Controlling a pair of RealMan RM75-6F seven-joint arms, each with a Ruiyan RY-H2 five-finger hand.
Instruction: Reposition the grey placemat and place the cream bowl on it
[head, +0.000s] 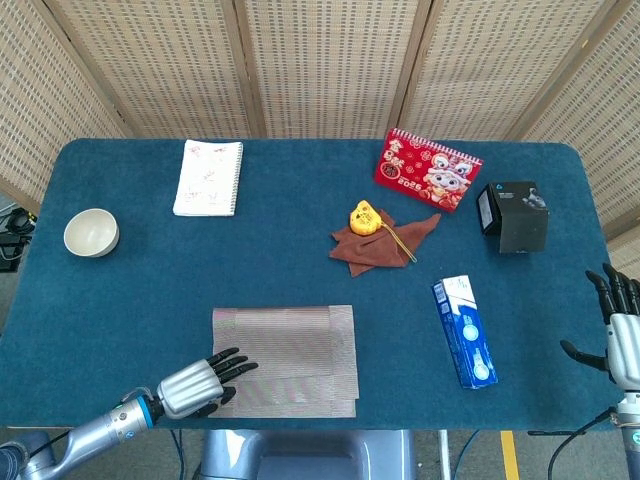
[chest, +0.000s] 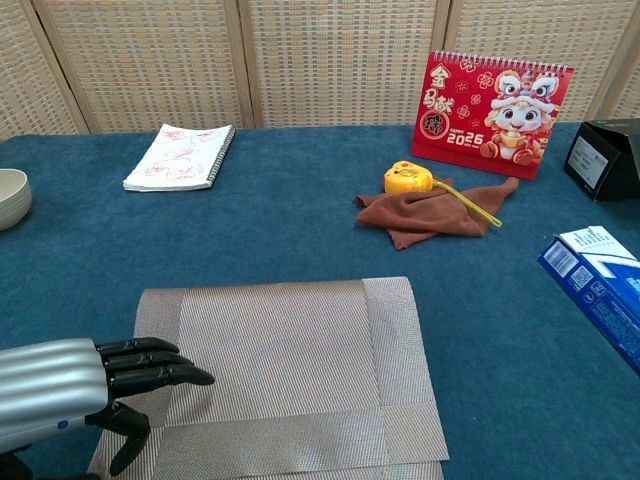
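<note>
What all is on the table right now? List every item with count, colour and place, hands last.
placemat: 1, grey, near edge, left of centre
bowl: 1, cream, far left
spiral notebook: 1, white, back left
desk calendar: 1, red, back right of centre, standing
cloth: 1, brown, centre right, crumpled
yellow toy: 1, yellow, on the cloth
black box: 1, black, right side
light bulb box: 1, blue and white, front right
table: 1, blue cover
left hand: 1, silver with black fingers, at the placemat's left front corner
right hand: 1, fingers spread, off the table's right edge, holding nothing
</note>
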